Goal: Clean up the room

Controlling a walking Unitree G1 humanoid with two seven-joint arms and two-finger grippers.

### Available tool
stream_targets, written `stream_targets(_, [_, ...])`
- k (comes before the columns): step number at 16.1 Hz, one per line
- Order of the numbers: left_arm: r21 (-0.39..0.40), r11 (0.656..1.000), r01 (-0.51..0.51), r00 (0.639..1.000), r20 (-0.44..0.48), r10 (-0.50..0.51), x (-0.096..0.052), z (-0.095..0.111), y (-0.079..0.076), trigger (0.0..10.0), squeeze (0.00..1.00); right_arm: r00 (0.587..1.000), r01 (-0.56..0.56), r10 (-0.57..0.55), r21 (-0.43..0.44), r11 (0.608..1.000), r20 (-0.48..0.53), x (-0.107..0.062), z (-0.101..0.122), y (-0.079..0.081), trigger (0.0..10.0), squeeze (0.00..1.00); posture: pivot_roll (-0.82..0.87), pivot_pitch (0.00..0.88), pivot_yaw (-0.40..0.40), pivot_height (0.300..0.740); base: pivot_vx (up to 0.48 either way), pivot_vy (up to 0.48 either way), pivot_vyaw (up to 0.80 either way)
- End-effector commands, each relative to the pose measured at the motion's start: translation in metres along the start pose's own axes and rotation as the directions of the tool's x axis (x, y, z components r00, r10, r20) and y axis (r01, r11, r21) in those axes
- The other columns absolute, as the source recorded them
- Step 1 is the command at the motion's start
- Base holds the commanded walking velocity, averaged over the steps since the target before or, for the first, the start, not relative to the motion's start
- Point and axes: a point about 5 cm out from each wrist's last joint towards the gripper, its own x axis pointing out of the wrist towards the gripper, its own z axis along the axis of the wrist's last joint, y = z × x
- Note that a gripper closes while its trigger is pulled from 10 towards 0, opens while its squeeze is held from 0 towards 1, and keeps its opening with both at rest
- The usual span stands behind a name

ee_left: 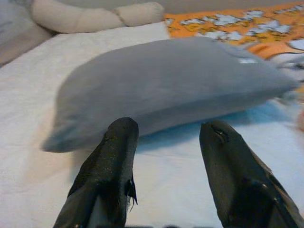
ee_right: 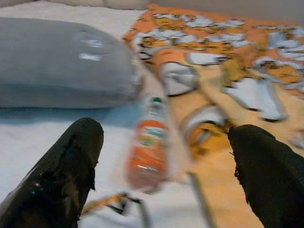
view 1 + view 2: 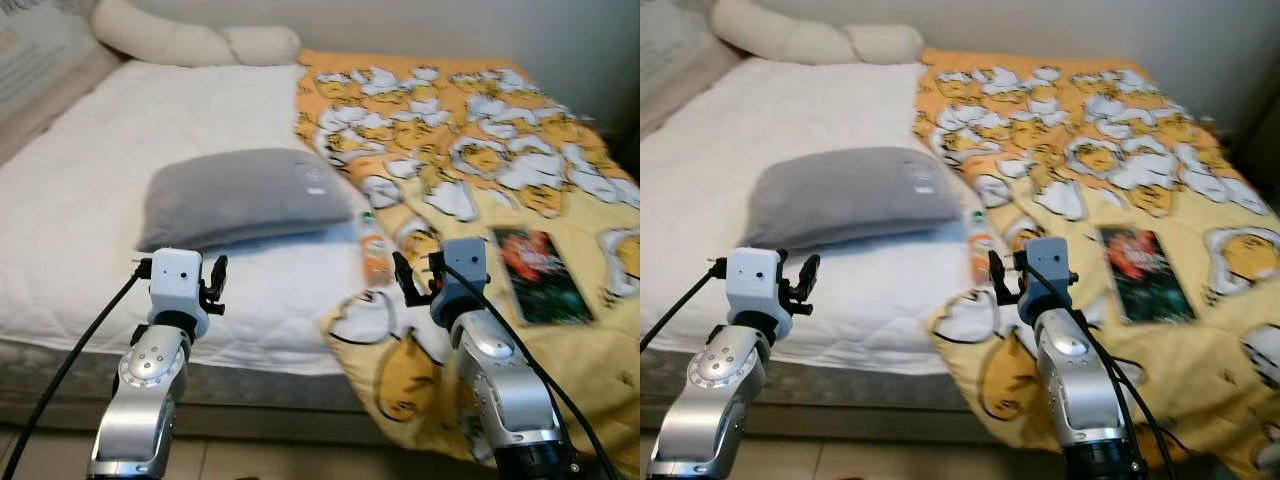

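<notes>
- One bed (image 3: 70,190) with a white quilted cover stands before the robot; two cream pillows (image 3: 190,40) lie at its head, against the wall.
- One grey pillow (image 3: 245,195) lies flat in the middle of the white cover, its right end just beside the edge of the blanket.
- One orange blanket (image 3: 480,130) with a white and yellow cartoon print covers the right part of the bed and hangs over the near edge.
- One bottle (image 2: 148,142) with an orange label and a green cap lies on its side where the white cover meets the blanket, cap pointing toward the grey pillow; what it holds cannot be told.
- One dark book or booklet (image 3: 538,275) with a red and green cover lies flat on the blanket, to the right of the bottle and apart from it.
- The left hand (image 3: 212,282) hangs over the near part of the white cover, facing the grey pillow, fingers (image 1: 111,161) spread and gripping nothing.
- The right hand (image 3: 408,282) hangs just before the bottle, fingers (image 2: 71,166) spread wide to either side of it, not touching it.
</notes>
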Motion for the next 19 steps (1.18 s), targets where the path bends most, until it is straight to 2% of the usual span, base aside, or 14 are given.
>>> stream_targets(1, [0.005,1.0,-0.007,1.0,0.012,0.007,0.003,0.004,0.004,10.0,0.0,1.0,-0.008,0.008,-0.003,1.0,0.004,0.001,0.001,0.003,10.0,0.0,-0.07,0.0,-0.008,0.74,0.337,0.0,0.0])
stream_targets(4, [0.014,1.0,0.001,1.0,0.014,-0.001,0.005,0.004,0.004,10.0,0.0,1.0,-0.029,0.029,-0.02,0.999,-0.003,0.001,0.0,0.004,10.0,0.0,-0.07,0.0,-0.001,0.74,0.335,0.0,0.0])
stream_targets(7, [0.037,0.999,0.012,1.0,0.014,-0.012,0.006,0.005,0.005,10.0,0.0,1.0,-0.014,0.014,-0.03,0.999,-0.002,0.002,0.0,0.007,10.0,0.0,-0.07,0.0,0.004,0.74,0.336,0.0,0.8])
stream_targets(8, [0.043,0.999,0.016,1.0,0.014,-0.016,0.007,0.004,0.006,10.0,0.0,1.0,0.003,-0.003,-0.002,1.0,-0.013,0.003,-0.002,0.006,10.0,0.0,-0.07,0.0,0.004,0.74,0.33,0.0,0.0])
stream_targets(12, [0.05,0.998,0.026,1.0,0.014,-0.027,0.004,0.004,0.006,10.0,0.0,1.0,-0.013,0.013,-0.014,1.0,-0.014,0.004,-0.002,0.006,10.0,0.0,-0.05,0.0,0.003,0.74,0.294,0.0,0.0])
stream_targets(15, [0.098,0.994,0.038,0.999,0.002,-0.038,0.003,0.002,0.005,10.0,0.0,1.0,-0.013,0.013,-0.017,1.0,-0.011,0.006,-0.001,0.005,10.0,0.0,-0.06,0.0,0.005,0.74,0.0,0.0,0.0])
stream_targets(16, [0.127,0.989,0.07,0.998,-0.005,-0.07,0.003,0.002,0.004,10.0,0.0,1.0,-0.008,0.008,0.001,1.0,-0.008,0.006,0.001,0.003,10.0,0.0,-0.06,0.0,0.005,0.74,0.0,0.0,0.0])
stream_targets(17, [0.156,0.981,0.113,0.994,-0.014,-0.112,0.003,0.002,0.002,10.0,0.0,1.0,-0.009,0.01,0.03,0.999,-0.021,0.007,0.0,0.001,10.0,0.74,-0.06,0.0,0.005,0.74,0.0,0.0,0.0])
stream_targets(18, [0.162,0.979,0.125,0.992,-0.017,-0.124,0.004,0.002,0.002,10.0,0.0,1.0,-0.008,0.009,0.037,0.999,-0.027,0.007,0.0,0.0,10.0,0.74,-0.06,0.0,0.006,0.74,0.0,0.0,0.0])
stream_targets(19, [0.197,0.959,0.205,0.979,-0.029,-0.203,0.006,0.003,-0.002,10.0,0.0,0.997,0.013,-0.012,0.019,1.0,-0.077,0.013,-0.004,-0.004,10.0,1.0,-0.06,0.0,0.007,0.74,0.0,0.0,0.0])
